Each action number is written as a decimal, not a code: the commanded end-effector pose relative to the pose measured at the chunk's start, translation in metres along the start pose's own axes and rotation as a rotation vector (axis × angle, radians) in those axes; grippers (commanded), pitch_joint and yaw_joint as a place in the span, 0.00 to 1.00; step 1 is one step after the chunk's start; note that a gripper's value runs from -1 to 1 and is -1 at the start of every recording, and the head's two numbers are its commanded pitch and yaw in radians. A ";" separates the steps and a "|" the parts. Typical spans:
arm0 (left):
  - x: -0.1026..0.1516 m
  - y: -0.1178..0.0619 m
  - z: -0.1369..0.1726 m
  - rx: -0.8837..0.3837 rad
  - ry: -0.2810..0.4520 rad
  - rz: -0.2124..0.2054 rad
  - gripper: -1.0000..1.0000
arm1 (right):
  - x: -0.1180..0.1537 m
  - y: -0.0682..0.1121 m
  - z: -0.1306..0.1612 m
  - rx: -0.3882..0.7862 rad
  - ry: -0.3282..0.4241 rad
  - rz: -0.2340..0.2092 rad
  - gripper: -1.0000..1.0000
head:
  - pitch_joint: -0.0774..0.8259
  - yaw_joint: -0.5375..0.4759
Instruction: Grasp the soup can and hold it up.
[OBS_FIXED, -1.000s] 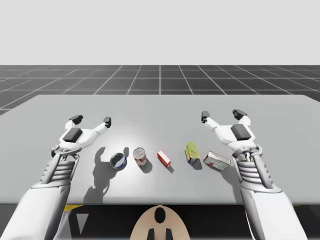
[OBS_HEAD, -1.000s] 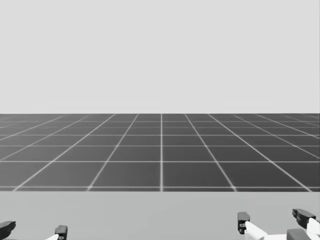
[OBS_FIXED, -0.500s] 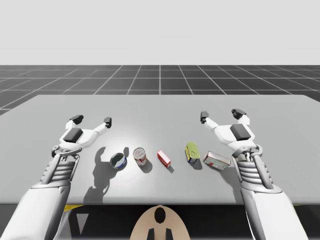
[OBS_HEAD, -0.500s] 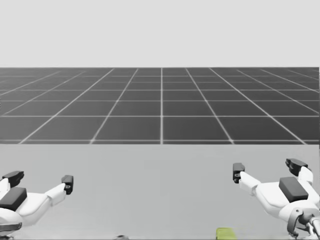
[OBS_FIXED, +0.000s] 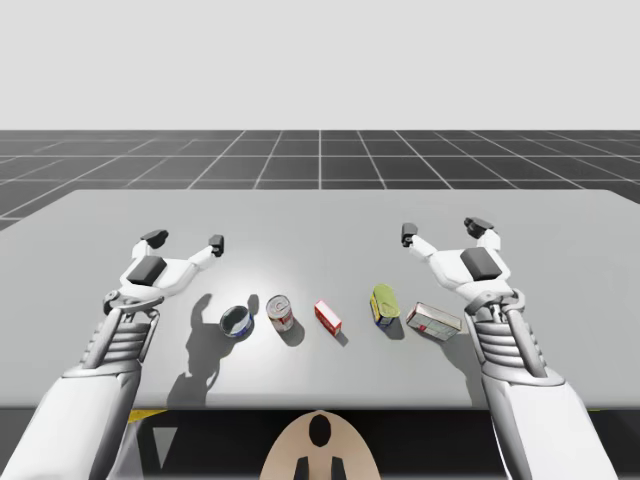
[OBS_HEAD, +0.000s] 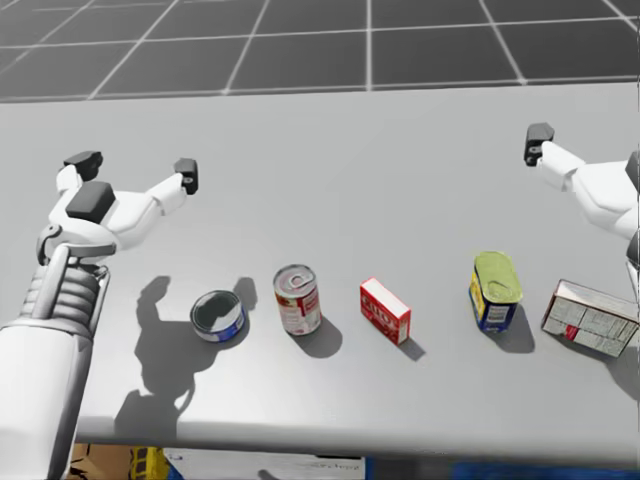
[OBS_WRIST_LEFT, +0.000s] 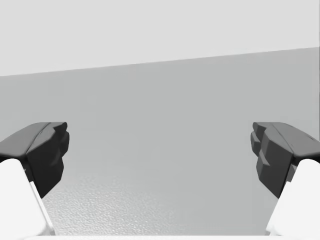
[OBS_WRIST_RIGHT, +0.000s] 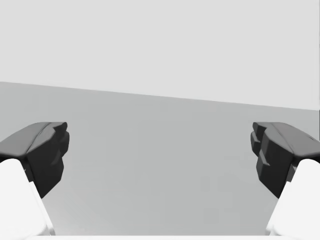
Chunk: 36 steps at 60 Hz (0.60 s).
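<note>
My left gripper (OBS_FIXED: 184, 240) and right gripper (OBS_FIXED: 443, 230) both hold their fingers spread wide above the table (OBS_FIXED: 320, 215), well apart from the soup can (OBS_HEAD: 297, 299), upright with a red-and-white label, between a blue tin (OBS_HEAD: 217, 316) and a red box (OBS_HEAD: 385, 310).

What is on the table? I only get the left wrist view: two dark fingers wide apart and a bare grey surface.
Observer: An upright red-and-white soup can stands nearer the robot than the left end effector, off to its right.
Operator: What's next to that can?
Observer: A low blue can on its left and a small red box on its right, neither touching it.
</note>
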 end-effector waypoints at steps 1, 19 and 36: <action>0.000 -0.001 0.000 -0.005 0.000 0.000 0.00 | 0.000 0.000 0.000 -0.003 0.000 0.004 0.00 | 0.84 0.66; 0.010 -0.011 0.012 -0.038 -0.022 0.014 0.00 | 0.000 0.001 0.001 -0.006 0.000 0.006 0.00 | 0.87 0.68; 0.052 -0.010 0.054 -0.241 0.027 0.140 0.00 | 0.000 0.000 0.002 -0.011 0.003 -0.001 0.00 | 0.86 0.68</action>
